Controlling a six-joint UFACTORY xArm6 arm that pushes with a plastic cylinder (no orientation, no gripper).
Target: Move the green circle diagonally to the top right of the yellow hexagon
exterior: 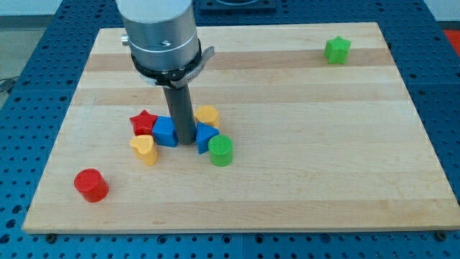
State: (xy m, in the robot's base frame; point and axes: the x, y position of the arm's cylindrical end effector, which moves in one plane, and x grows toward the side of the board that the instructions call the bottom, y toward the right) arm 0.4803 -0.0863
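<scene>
Camera view: my tip (186,142) stands inside a cluster of blocks on the board (302,173).
There is no claw, only a bare rod. The green circle (221,151) lies at its 4 o'clock, just beside the blue triangle (206,136); the yellow hexagon (207,115) at 1 o'clock; the blue cube (164,132), red star (143,122) and yellow heart (144,149) sit around 9 o'clock.

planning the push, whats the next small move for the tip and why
Probably bring my tip around to the lower left of the green circle. Now it sits among the blue blocks, left of the circle, while the yellow hexagon lies above. The circle must go up and right, so a push from below-left looks best.
</scene>
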